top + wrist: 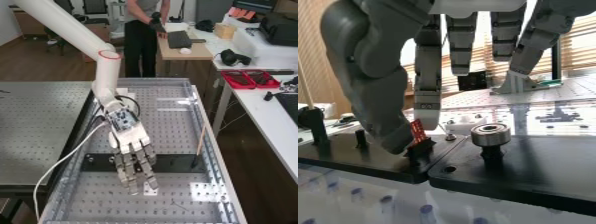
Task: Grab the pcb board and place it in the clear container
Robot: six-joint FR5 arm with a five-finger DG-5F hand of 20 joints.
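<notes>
Fingers extended, a robotic hand (130,135) hangs over a black base plate (174,163), thumb and index finger closed on the red PCB board (418,131), which stands tilted in a black holder (420,149) (presumably leaving its upper edge free for pinching).

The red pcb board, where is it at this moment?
In the wrist view, the red board stands in a small black holder on a black plate, beside the thumb of the hand, with a metal bearing nearby.
</notes>
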